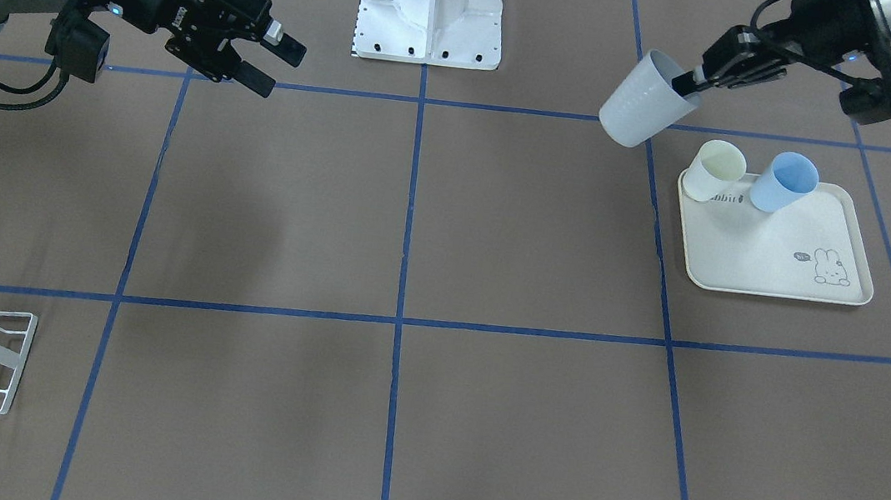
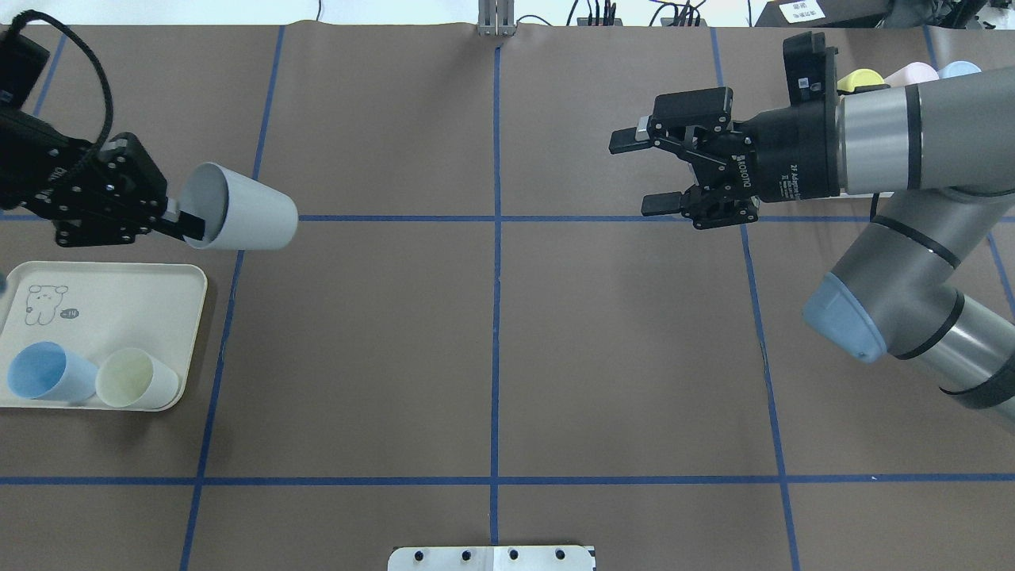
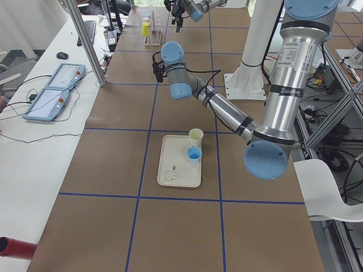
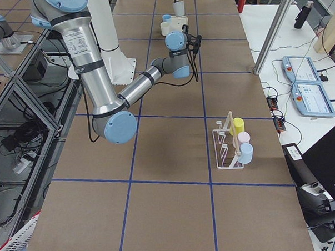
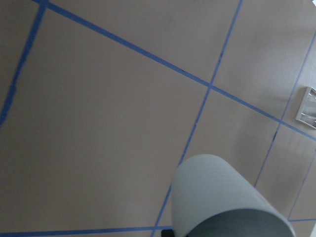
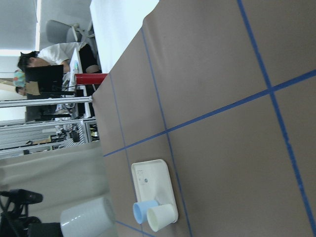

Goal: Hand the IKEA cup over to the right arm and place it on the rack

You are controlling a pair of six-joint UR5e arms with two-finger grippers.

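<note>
Grey cup (image 2: 254, 218) clamped by left hand (image 2: 187, 227); right hand (image 2: 637, 174) spread wide, well apart

I note the IKEA cup (image 2: 246, 218): pale grey, plain, held clear of the table on the left, tipped on its side with its base toward the centre. The left gripper (image 2: 189, 228) pinches its rim, one finger inside. The right arm (image 2: 896, 246) reaches in from the right; the right gripper (image 2: 638, 173) is spread wide and empty, well apart from the cup. The rack (image 4: 226, 142), white wire, stands at far right.
</note>
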